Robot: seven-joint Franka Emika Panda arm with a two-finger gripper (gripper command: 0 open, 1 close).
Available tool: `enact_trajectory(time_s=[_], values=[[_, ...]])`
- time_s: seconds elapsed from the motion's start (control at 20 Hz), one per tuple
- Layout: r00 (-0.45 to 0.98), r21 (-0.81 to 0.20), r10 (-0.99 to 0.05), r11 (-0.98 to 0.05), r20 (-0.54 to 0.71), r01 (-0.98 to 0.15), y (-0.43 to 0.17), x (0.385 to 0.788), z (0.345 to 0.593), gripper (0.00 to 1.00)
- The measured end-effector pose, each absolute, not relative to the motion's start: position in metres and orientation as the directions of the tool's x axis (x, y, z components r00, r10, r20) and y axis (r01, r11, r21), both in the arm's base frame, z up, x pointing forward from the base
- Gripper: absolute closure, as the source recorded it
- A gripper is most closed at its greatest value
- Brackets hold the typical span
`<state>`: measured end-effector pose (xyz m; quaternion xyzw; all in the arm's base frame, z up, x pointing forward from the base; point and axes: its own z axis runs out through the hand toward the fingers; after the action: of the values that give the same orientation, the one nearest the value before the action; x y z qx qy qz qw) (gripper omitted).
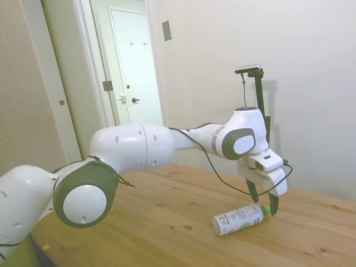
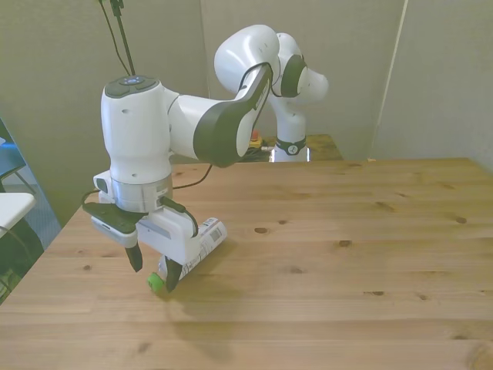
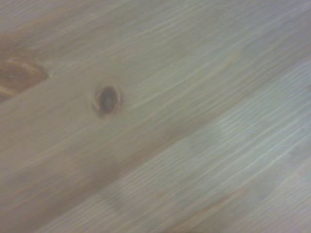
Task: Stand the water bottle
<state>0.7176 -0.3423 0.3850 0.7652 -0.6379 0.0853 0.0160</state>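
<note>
Broadly, the wooden table [image 2: 354,254] fills the lower part of the side view, its planks pale with dark knots; the wrist view shows only a blurred patch of that wood [image 3: 194,145] with two dark knots [image 3: 107,100] and nothing else.

Over the table, the white arm [image 1: 133,147] reaches out and bends down at the wrist, so the gripper [image 1: 265,202] hangs low with its dark fingers [image 1: 253,192] pointing at the tabletop. The fingers stand apart in a moderate gap, and they hold nothing. In the side view the nearer fingertip comes down right at the cap end of the bottle; whether it touches the cap cannot be told.

Next, the water bottle [image 1: 239,218] lies on its side on the table, directly beneath the gripper. Its green cap [image 2: 156,283] points toward the camera in the front view, near the front view's left. A white label wraps the body, with dark print and a small green mark on it; the lettering is too small and soft to read, so no brand can be made out. In the front view the gripper's white housing covers the middle of the bottle [image 2: 209,233], leaving only the cap and the far end showing.
</note>
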Motion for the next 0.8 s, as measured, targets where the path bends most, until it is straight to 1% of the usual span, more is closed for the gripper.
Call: enact_trajectory(time_s=[0.05,0.1,0.55,0.8], values=[[0.173,-0.081,-0.974,-0.186,0.149,-0.979,-0.342,0.718,0.382,0.00],[0.174,-0.078,-0.974,-0.187,0.148,-0.979,-0.341,0.718,0.380,1.00],[0.181,-0.067,-0.973,-0.192,0.144,-0.979,-0.338,0.721,0.369,1.00],[0.181,-0.067,-0.973,-0.192,0.144,-0.979,-0.338,0.721,0.368,1.00]])
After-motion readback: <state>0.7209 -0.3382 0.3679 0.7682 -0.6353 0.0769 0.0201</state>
